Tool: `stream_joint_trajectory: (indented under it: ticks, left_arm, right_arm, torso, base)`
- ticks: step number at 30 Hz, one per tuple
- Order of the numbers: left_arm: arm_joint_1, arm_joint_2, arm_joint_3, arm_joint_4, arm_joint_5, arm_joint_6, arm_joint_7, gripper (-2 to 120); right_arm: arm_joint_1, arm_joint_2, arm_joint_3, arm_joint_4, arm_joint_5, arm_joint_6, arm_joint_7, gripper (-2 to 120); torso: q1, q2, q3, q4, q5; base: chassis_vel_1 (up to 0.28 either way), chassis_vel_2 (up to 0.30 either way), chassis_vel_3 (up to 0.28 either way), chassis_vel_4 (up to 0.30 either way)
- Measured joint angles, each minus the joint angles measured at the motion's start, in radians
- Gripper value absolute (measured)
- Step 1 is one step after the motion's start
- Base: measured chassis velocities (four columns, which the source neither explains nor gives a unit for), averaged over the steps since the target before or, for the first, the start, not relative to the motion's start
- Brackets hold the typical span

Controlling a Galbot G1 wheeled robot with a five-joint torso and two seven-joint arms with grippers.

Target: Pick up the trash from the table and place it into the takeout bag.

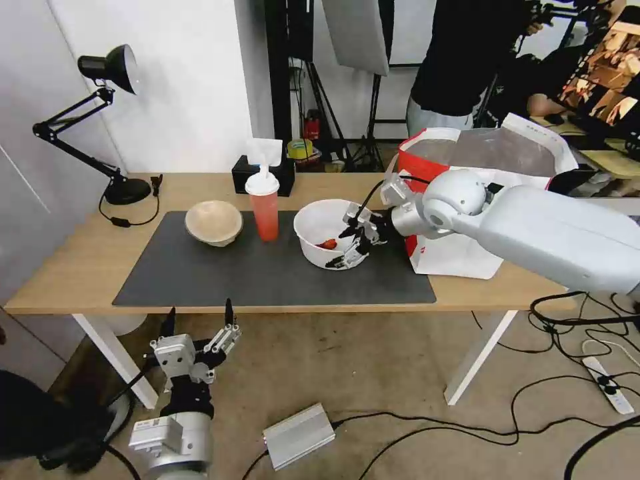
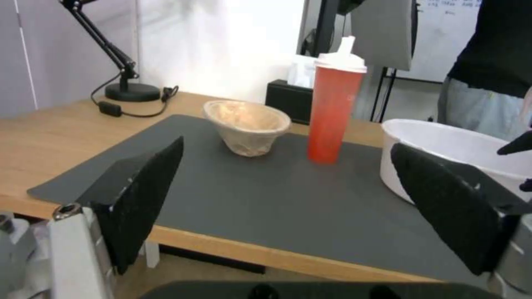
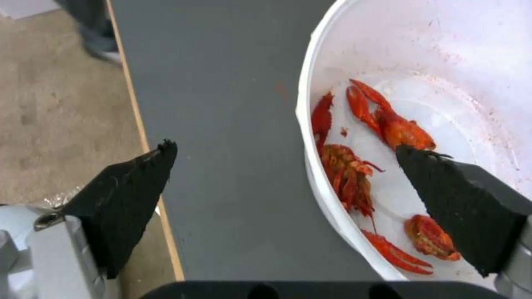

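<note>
Right gripper (image 1: 352,245) spread wide, straddling the white plastic bowl's (image 1: 319,224) rim – one finger inside by crawfish scraps (image 3: 355,174); left gripper (image 1: 199,319) parked low, open.

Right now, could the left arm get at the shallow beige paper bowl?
Probably yes: the open left claw hangs below the table's near edge, and bare grey mat lies before the shallow beige paper bowl. It must rise first.
</note>
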Motion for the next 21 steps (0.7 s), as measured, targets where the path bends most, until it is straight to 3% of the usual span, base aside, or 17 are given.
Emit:
stream_joint_trajectory:
  ticks: [21]
  left_arm:
    - [-0.021, -0.013, 0.017, 0.019, 0.002, 0.002, 0.000, 100]
  right_arm:
    - [-0.053, 0.009, 0.014, -0.029, -0.039, 0.026, -0.027, 100]
  torso:
    - [0.000, 0.000, 0.000, 0.0000, 0.0000]
  base:
    - [0.000, 0.000, 0.000, 0.000]
